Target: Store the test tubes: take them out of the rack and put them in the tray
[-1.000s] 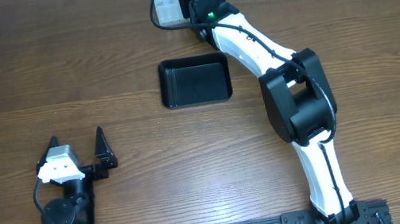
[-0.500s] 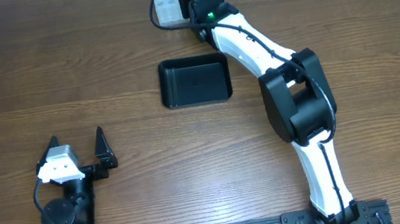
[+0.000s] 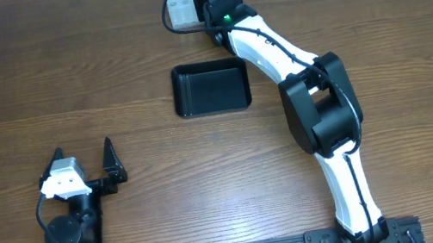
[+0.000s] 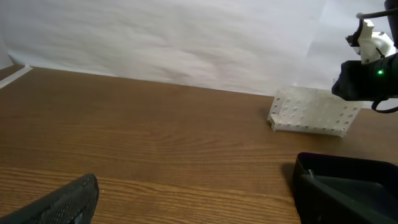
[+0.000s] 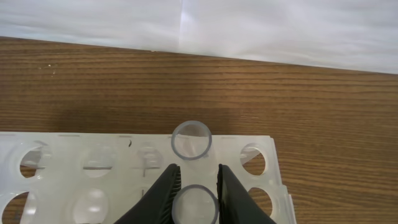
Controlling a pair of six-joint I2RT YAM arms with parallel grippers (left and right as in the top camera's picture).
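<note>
A test tube (image 5: 195,205) stands in the white rack (image 5: 74,186) at the table's (image 3: 376,26) far edge, clamped between the right gripper's (image 5: 196,174) fingers, with a second tube (image 5: 191,139) in the next hole, just beside it. The black tray (image 3: 211,87) lies near the rack. The left gripper (image 3: 83,157) rests well apart at the near left, fingers spread wide.

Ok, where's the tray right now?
Top view: the black tray sits empty at the middle of the table, a little nearer the arm bases than the white rack.
</note>
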